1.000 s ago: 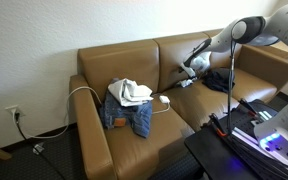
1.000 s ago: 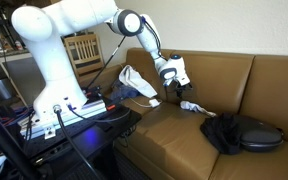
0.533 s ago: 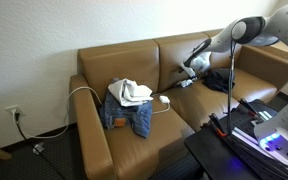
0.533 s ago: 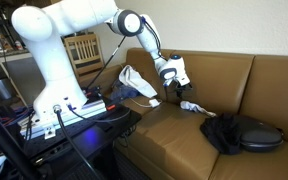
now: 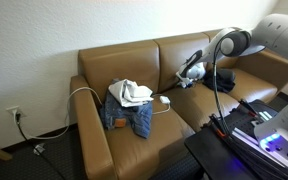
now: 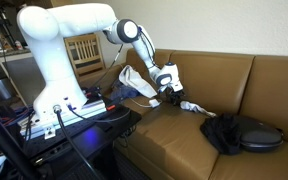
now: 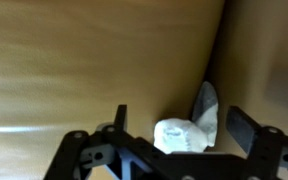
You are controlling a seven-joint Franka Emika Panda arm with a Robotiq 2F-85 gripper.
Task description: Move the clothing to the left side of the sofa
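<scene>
Now, pincer [image 7: 177, 118] wide apart (empty), over small white lump [image 7: 182, 137] on sofa [image 7: 74, 60].

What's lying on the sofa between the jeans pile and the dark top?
In an exterior view, a white cable's end and a small white object lie there on the sofa; the open gripper hangs over the object.

On the sofa [image 5: 114, 58], the shirt [image 5: 131, 93] lies on the jeans [image 5: 134, 121]; the top [image 5: 220, 79] lies well apart, the pincer [image 5: 183, 79] between them

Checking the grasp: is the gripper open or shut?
Open. In the wrist view the gripper has fingers wide apart, a white object unclamped between them.
</scene>
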